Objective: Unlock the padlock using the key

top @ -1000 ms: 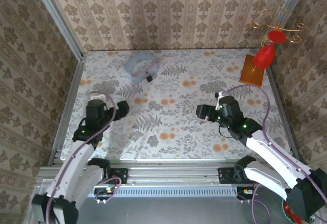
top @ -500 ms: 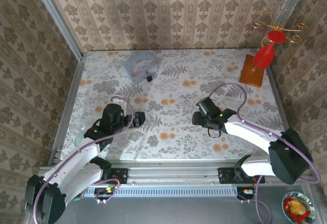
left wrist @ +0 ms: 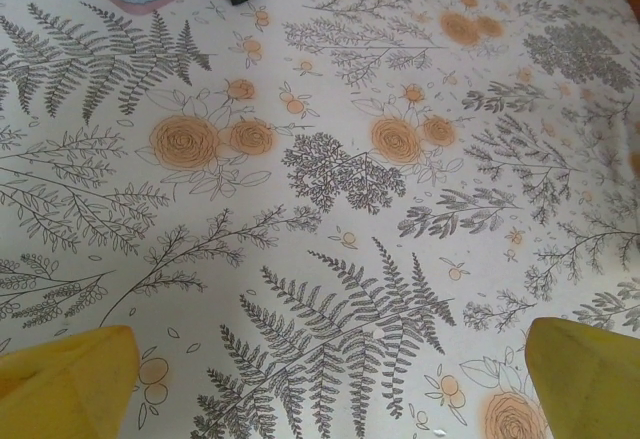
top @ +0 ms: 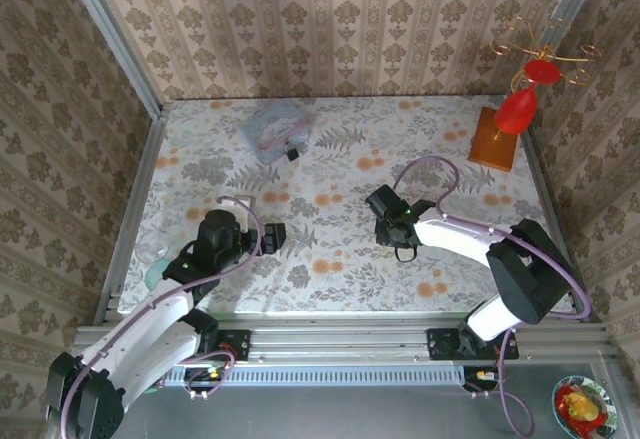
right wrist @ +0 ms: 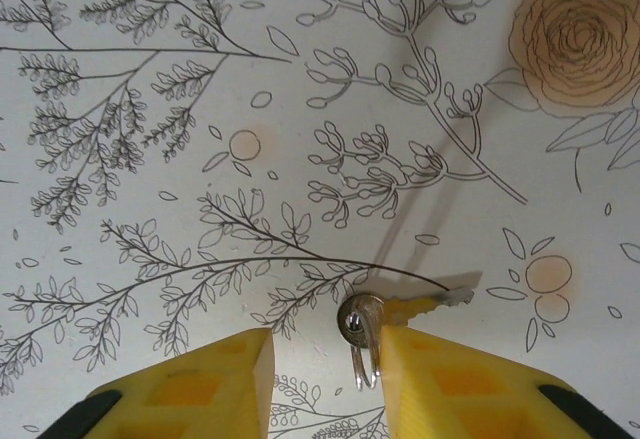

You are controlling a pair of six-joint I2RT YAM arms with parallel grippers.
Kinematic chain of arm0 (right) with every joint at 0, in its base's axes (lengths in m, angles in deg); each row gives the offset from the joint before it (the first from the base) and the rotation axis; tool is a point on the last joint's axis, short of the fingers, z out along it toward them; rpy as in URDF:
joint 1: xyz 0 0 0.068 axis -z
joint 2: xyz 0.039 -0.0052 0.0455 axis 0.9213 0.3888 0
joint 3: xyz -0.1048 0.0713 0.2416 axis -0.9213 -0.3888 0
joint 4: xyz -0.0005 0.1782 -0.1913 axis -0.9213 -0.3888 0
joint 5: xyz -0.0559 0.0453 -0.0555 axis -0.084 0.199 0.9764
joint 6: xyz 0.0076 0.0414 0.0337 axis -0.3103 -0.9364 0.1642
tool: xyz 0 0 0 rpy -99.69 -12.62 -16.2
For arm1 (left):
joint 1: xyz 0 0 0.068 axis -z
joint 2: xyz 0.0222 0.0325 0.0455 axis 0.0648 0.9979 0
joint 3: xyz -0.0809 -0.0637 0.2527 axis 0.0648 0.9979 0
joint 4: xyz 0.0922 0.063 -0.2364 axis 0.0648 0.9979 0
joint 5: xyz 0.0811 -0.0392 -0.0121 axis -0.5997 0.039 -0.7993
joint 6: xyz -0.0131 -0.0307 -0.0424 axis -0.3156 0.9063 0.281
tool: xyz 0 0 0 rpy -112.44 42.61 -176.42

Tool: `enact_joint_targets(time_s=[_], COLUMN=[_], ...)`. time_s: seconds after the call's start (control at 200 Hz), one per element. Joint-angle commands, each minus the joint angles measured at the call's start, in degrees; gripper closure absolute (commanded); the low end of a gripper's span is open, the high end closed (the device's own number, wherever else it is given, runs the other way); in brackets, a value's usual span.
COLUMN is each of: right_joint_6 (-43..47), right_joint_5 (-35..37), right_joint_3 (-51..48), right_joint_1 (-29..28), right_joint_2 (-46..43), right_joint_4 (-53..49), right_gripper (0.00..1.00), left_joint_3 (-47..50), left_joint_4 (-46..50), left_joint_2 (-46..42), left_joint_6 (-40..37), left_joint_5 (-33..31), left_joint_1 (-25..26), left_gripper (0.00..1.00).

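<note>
Reaching for the key looks like the step in hand. The right gripper point(right wrist: 325, 359) hangs low over the flowered tablecloth point(top: 330, 259), its two yellow fingers point(right wrist: 190, 384) parted a moderate way and holding nothing. The small silver key point(right wrist: 405, 309) lies flat on the cloth. Its round head and wire ring sit in the gap between the fingers, close to the right-hand one, and its blade points off to that side. The left gripper point(left wrist: 330, 359), spread wide and empty, hovers over patterned cloth on the left side of the table. The tiny black padlock point(top: 293, 153) sits well apart from both arms, toward the back, just beside a pale blue tin point(top: 272, 129).

The padlock appears untouched and the key not yet lifted. The next move probably calls for centring the fingers on the key's head, lowering to the cloth, and closing firmly, since a thin flat key could easily slip.
</note>
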Motion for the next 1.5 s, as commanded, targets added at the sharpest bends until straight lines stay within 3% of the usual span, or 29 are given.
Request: enact_joint_targets(time_s=[0.0,0.31,0.54,0.63,1.05,1.265,1.375,1.495], right_joint_6=[0.1,-0.5,0.1,1.0,1.6,1.1,1.4,1.4], right_joint_5=[3.2,5.4,6.1,2.6,-2.0,-2.8,-2.6,-2.6], right_joint_3=[1.8,2.6,2.6,1.9,1.4,-0.7,-0.7,-0.8], right_joint_1=[-0.3,-0.3,0.1,1.4,1.6,1.1,0.2,-1.7], right_joint_2=[1.1,2.1,2.2,2.2,5.0,5.3,2.6,-3.9], right_joint_4=[-3.6,-7.9,-8.3,-6.2,-1.2,1.6,1.3,0.9], right_gripper=[0.68,0.68,0.47,0.47,0.66,0.86,1.00,1.00], left_joint_3=[0.5,0.5,0.8,1.0,1.4,1.7,1.9,2.4], left_joint_4=[-0.4,-0.1,0.3,0.0,0.2,0.0,-0.3,-2.4], left_joint_2=[-1.8,-2.2,-3.6,-3.7,-3.7,-3.1,-3.0,-2.9], left_joint_6=[-1.3,-1.1,-1.0,-1.0,-1.2,-1.4,-1.4,-1.7], left_joint_5=[-0.6,-1.1,-1.4,-1.9,-4.6,-5.7,-7.1,-5.2], left_joint_1=[0.6,0.7,0.8,0.9,1.3,1.3,1.3,1.4], left_gripper=[0.00,0.00,0.00,0.00,0.00,0.00,0.00,0.00])
